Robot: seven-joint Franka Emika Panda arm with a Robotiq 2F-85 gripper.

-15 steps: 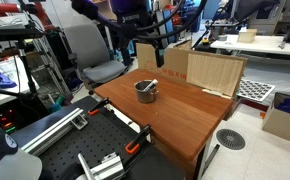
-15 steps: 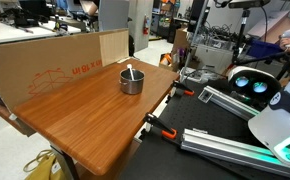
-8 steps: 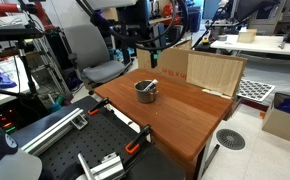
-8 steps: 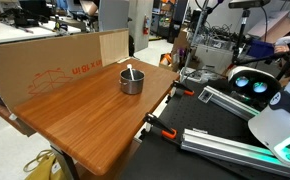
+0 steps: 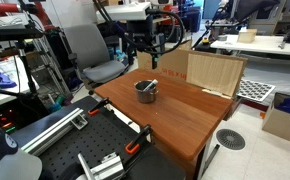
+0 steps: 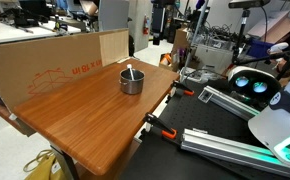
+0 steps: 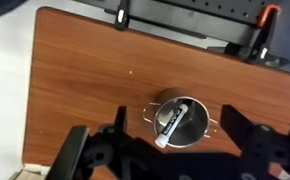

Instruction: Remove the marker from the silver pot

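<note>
**My claw [image 5: 145, 50] hangs released above the desk [image 5: 190, 120], gripping nothing.**
In the wrist view I see its fingers [image 7: 113, 150] spread wide on either side of the silver pot [image 7: 193, 103]. The marker [image 7: 169, 126] lies slanted inside the pot, one end resting at the rim.

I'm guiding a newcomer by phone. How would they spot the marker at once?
Find the brown wooden table with cardboard along one side. Near the cardboard stands a small round silver pot. The marker is the thin stick leaning inside it, poking above the rim, the pot's only content.
</note>
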